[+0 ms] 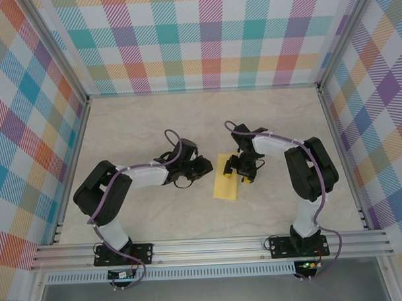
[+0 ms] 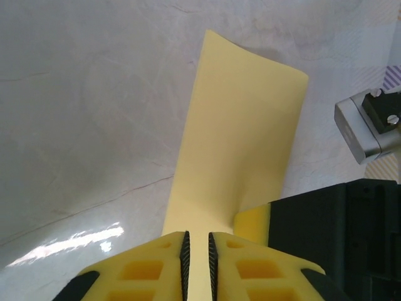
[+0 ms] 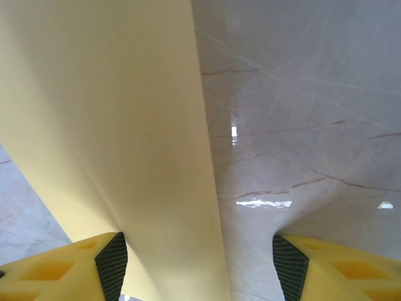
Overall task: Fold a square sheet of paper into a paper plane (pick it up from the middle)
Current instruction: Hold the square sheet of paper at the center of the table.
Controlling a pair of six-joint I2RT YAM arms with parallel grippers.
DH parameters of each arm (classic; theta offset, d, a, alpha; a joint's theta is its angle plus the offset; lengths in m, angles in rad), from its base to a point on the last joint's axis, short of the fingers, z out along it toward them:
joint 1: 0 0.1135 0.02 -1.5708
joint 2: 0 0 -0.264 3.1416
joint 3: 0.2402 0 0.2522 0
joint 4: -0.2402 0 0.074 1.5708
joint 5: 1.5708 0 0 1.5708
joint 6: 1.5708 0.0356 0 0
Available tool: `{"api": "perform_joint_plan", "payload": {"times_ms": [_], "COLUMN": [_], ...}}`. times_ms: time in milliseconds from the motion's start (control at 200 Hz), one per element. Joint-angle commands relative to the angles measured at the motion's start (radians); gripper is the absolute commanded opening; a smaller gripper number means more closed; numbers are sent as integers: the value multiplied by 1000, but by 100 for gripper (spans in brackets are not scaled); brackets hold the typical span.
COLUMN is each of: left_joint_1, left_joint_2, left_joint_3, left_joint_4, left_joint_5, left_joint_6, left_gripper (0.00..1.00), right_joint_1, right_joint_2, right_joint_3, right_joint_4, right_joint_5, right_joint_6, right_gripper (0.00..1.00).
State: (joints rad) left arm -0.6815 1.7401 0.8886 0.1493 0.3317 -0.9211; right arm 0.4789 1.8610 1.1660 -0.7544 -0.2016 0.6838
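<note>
Closest to the overhead camera, the two arm bases are seen bolted to a metal rail [image 1: 211,246] at the near edge of the table [image 1: 154,119]. Further in, the square sheet of paper [image 1: 227,179] is found at mid-table. It is flanked by the left gripper [image 1: 205,167] and the right gripper [image 1: 241,170], so that it can be worked from both sides.

From the left wrist, the left gripper's pads [image 2: 185,251] are seen drawn to a narrow slit with the sheet's near edge not caught between them. The paper rises off the table towards them, but it is not pinched by the left gripper. One yellow finger [image 2: 252,224] of the right gripper is seen just beside that edge.

From the right wrist, the fingers are spread wide and nothing is gripped. The raised sheet [image 3: 125,125] leans against one pad [image 3: 113,257], apparently propped there for the other gripper. No brand, label or writing can be read.
</note>
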Motion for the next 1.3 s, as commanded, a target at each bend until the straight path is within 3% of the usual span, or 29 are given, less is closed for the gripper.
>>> {"api": "perform_joint_plan", "payload": {"times_ms": [0, 140, 1035, 1295], "left_joint_1": [-28, -38, -62, -64], "left_joint_2": [47, 97, 220, 200], "left_joint_3": [51, 69, 70, 47], "left_joint_4": [45, 72, 55, 35], "left_joint_5": [46, 54, 19, 6], "left_joint_6": [-25, -55, -39, -19], "left_gripper": [10, 0, 0, 0], "right_joint_1": [1, 1, 1, -6], "right_joint_2": [60, 61, 28, -122], "right_joint_3": [-46, -52, -56, -37], "right_joint_4": [23, 26, 53, 71], "right_joint_5": [57, 57, 18, 31], "right_joint_6": [9, 13, 28, 6], "right_gripper": [67, 67, 67, 69]}}
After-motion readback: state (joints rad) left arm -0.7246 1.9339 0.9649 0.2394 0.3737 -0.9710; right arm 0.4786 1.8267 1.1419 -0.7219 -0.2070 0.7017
